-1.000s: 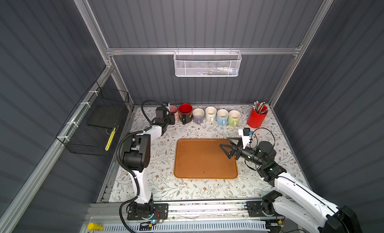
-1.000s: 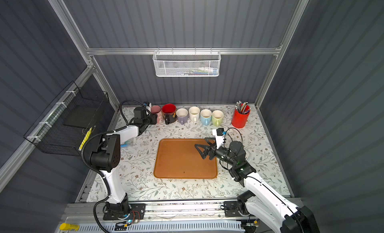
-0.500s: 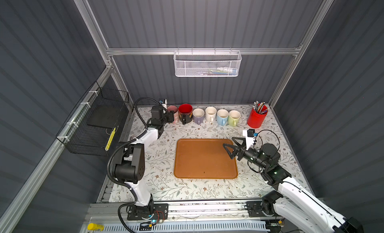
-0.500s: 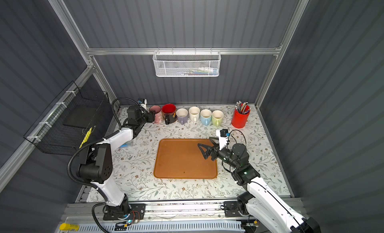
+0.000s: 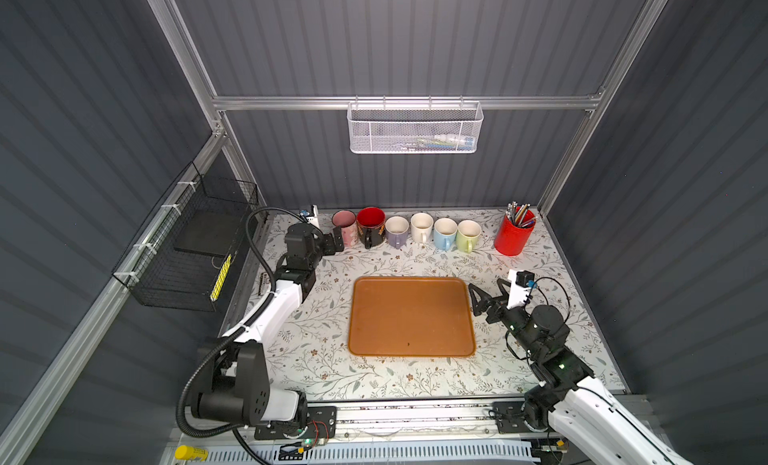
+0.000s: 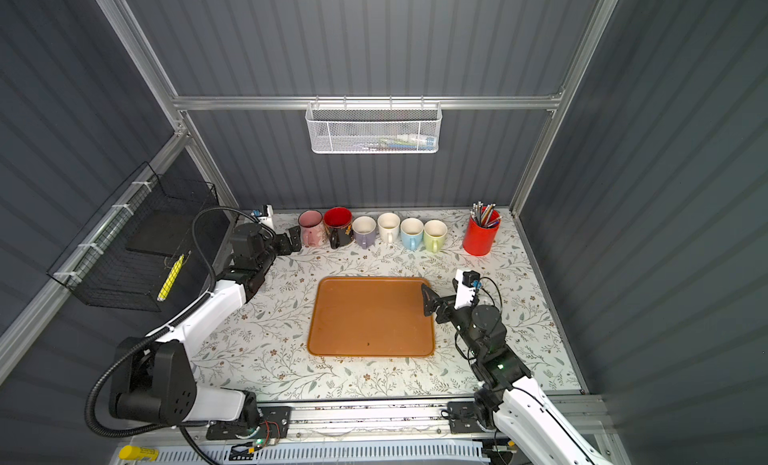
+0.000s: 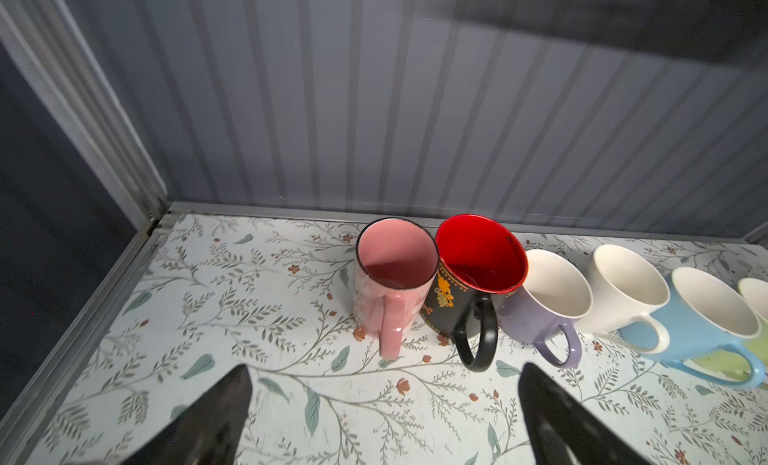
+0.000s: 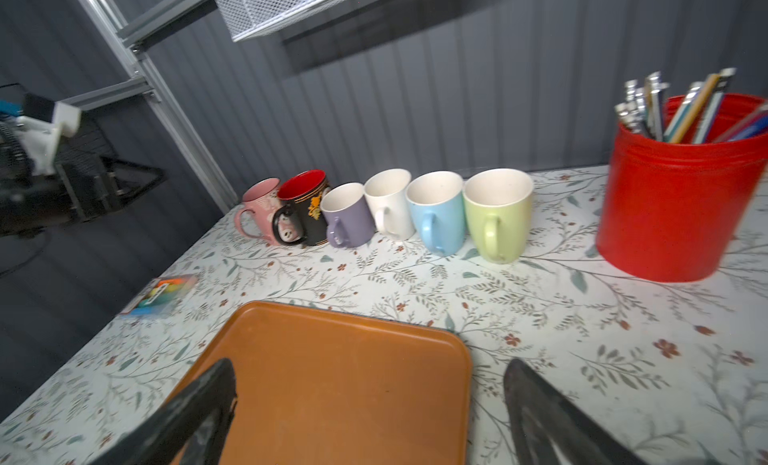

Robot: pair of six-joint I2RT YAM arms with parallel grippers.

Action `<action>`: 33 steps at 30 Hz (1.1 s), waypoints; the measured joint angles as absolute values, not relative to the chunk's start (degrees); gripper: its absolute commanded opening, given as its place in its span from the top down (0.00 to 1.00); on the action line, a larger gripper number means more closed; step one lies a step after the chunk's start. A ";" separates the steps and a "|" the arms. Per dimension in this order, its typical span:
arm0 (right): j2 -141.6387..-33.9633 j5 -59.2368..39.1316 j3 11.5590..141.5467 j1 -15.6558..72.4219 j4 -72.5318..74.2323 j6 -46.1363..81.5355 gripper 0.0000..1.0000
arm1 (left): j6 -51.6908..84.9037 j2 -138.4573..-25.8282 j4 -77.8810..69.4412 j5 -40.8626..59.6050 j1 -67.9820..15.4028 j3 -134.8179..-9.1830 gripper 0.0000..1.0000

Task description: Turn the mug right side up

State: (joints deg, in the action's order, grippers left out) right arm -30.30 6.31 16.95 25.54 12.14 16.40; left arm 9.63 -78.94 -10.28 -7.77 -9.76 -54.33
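Note:
The pink mug point(image 5: 344, 224) stands upright, mouth up, at the left end of the mug row by the back wall; it also shows as the pink mug point(image 7: 392, 272) in the left wrist view, handle turned towards the camera. My left gripper point(image 5: 336, 240) is just in front-left of it, open and empty, apart from the mug; in the wrist view the left gripper point(image 7: 384, 371) has only tablecloth between its fingers. My right gripper point(image 5: 485, 291) hovers open and empty at the right edge of the orange tray point(image 5: 411, 317).
Right of the pink mug stand a red-and-black mug point(image 5: 371, 228), a purple mug point(image 5: 396, 231), then white, blue and green mugs. A red pen cup point(image 5: 513, 234) is at the back right. A black wire basket point(image 5: 199, 242) hangs on the left wall. A small coloured packet point(image 8: 160, 294) lies left of the tray.
My left gripper has opened and drawn back a little from the pink mug, which stays standing. My right gripper has slid to the right, towards the tray's edge.

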 measured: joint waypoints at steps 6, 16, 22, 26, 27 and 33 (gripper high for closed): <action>-30.98 18.35 15.16 25.54 13.65 13.15 0.01 | 15.38 -76.90 -4.05 -19.18 -9.76 -51.13 0.00; -50.24 30.00 15.73 21.34 22.63 5.76 0.01 | 14.68 -82.37 -5.58 -25.50 -9.76 -39.88 0.00; -54.96 29.80 15.77 11.57 27.97 5.82 0.01 | 10.57 -88.68 -8.99 -24.88 -9.76 -41.25 0.00; -60.14 28.71 15.77 7.03 31.94 6.63 0.01 | 7.81 -91.13 -13.93 -23.88 -9.76 -41.30 0.00; -61.41 28.42 15.77 6.55 33.21 6.81 0.01 | 7.33 -91.59 -14.96 -23.57 -9.76 -41.30 0.00; -72.40 27.27 15.46 5.54 44.23 5.41 0.01 | 4.10 -97.17 -19.84 -22.92 -9.76 -41.30 0.00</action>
State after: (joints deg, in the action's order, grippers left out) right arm -72.40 27.27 15.46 5.54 44.23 5.41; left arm 4.10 -97.17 -19.84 -22.92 -9.76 -41.30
